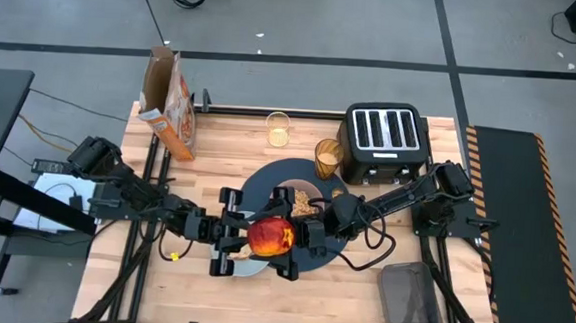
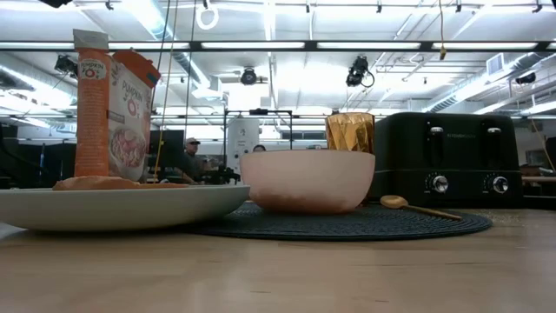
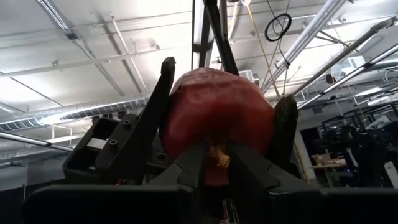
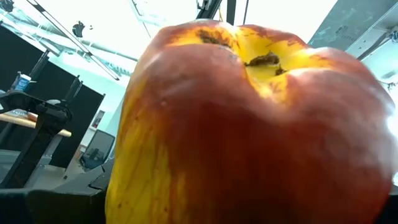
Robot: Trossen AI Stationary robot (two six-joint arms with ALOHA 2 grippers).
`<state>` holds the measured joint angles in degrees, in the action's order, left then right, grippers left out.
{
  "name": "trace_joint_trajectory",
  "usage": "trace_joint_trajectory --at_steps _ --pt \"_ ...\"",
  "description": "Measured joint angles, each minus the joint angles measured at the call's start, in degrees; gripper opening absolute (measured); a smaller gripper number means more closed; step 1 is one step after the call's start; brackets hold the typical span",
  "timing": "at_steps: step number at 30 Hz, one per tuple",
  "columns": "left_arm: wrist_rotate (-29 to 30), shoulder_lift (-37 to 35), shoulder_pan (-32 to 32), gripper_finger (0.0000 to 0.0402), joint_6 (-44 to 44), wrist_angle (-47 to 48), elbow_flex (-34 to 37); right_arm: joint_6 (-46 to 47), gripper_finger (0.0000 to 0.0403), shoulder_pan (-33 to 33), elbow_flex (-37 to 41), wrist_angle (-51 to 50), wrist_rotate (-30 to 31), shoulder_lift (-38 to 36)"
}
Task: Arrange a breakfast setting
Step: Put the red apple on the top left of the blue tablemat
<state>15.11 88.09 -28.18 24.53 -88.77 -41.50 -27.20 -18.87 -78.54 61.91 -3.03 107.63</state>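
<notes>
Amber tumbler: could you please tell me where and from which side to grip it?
Probably across the upper wall, coming from above: the tumbler stands upright with its mouth open, and the toaster sits close on the right arm's side, so a sideways approach from there looks blocked.

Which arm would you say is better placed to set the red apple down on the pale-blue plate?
Left, probably: the left tool grips the red-and-yellow apple just above the pale-blue plate; the right tool merely faces it.
</notes>
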Motion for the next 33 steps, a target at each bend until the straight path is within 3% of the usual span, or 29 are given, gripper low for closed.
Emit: trace_joint_trajectory --at_steps 7,14,18,33 --pt "0.2 0.0 0.0 0.0066 -0.9 0.4 0.0 0.0 0.0329 0.0 0.0 0.0 0.3 0.0" --pt "1.6 0.0 0.1 0.0019 -1.4 0.8 0.0 0.0 0.0329 0.0 0.0 0.0 0.5 0.0" --pt "2.1 0.0 0.1 0.0018 -1.2 0.8 0.0 0.0 0.0330 0.0 0.0 0.0 0.5 0.0" --pt "3.1 0.0 -0.6 0.0018 -0.6 0.0 0.0 0.1 0.0398 -0.3 0.0 -1.5 1.5 0.0"
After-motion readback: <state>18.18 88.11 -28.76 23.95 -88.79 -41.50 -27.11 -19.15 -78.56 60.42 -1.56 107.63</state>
